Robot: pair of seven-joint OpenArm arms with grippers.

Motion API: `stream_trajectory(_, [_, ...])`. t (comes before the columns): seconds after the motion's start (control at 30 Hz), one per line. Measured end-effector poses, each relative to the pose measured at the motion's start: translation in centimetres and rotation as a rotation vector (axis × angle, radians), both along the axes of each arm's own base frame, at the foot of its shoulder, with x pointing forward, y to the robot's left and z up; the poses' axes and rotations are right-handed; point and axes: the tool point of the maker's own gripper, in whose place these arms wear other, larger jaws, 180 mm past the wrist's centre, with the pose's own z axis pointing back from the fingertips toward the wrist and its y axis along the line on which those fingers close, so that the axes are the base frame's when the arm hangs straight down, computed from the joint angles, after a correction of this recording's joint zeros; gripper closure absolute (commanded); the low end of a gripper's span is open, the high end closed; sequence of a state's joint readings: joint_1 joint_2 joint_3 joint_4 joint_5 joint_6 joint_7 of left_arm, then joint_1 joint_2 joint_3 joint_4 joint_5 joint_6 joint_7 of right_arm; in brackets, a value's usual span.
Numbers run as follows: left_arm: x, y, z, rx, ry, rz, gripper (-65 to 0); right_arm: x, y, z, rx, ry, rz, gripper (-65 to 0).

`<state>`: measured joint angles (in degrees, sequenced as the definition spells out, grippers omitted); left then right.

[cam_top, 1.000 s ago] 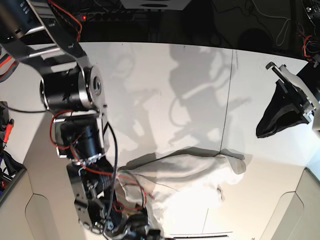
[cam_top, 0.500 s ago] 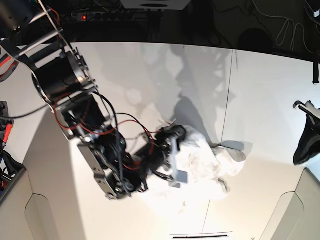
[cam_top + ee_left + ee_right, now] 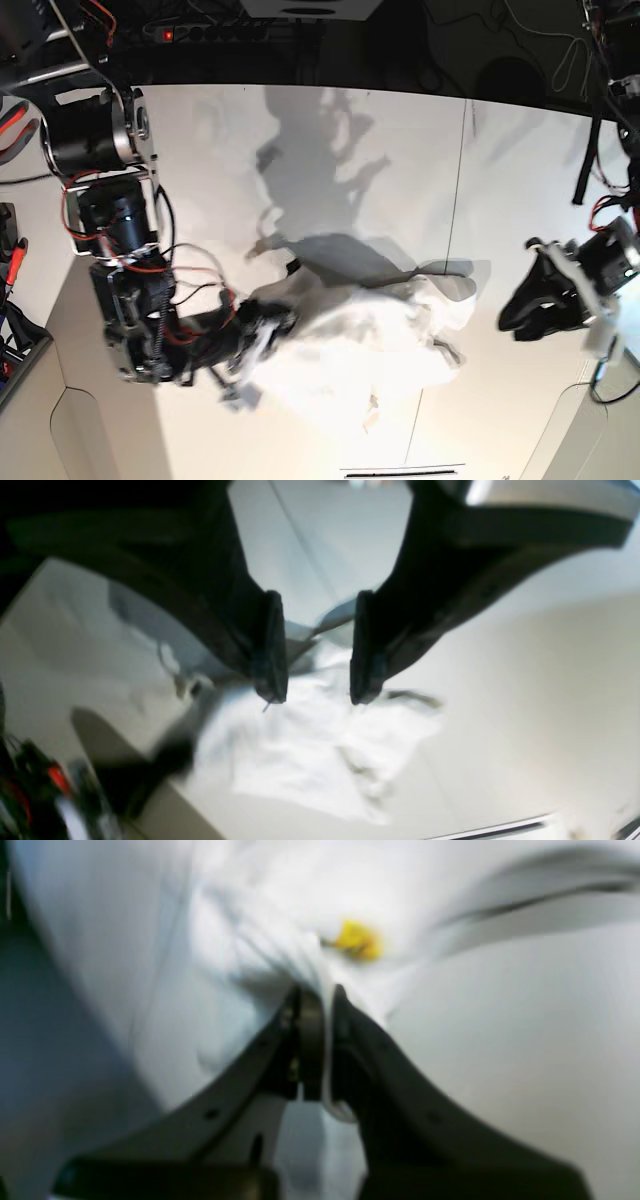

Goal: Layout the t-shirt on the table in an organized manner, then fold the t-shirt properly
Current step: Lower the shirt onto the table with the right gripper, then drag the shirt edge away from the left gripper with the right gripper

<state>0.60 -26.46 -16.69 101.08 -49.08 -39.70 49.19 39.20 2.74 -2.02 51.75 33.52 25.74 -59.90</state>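
The right arm consists of black cylindrical joint housings with silver metal brackets, wrapped in loose red, black and white cables. The right tool has matte black curved fingers with small round holes. The left tool carries matching black fingers ending in flat pads.

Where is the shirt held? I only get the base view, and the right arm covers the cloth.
Observer: The right end effector is shut on a fold of the t-shirt.
Operator: Any print showing there?
Observer: A yellow patch sits just past the fingertips.
Operator: And the left side?
Observer: The left end effector is open and empty, above the t-shirt on the table.
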Motion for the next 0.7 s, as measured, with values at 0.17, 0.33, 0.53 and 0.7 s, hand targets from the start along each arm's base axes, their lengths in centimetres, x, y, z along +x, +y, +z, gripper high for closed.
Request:
stream_trajectory(0.17, [0.8, -4.4, -0.1, 0.023, -0.007, -0.129, -24.9, 5.0, -4.8, 3.5, 0.204, -0.141, -0.335, 0.0])
stream_trajectory(0.33, [1.4, -7.9, -1.0, 0.074, -0.011, -0.221, -24.9, 6.2, -8.7, 4.6, 0.314, -0.167, -0.511, 0.0])
stream_trajectory(0.53, [2.4, -11.2, -3.3, 0.057, 0.041, -0.277, -24.9, 6.9, -14.8, 3.7, 0.285, -0.249, -0.751, 0.0])
stream_trajectory(0.7, [3.8, -10.9, -4.9, 0.035, 0.095, -0.25, -24.9, 6.6, -19.8, 2.6, 0.232, -0.267, -0.955, 0.0])
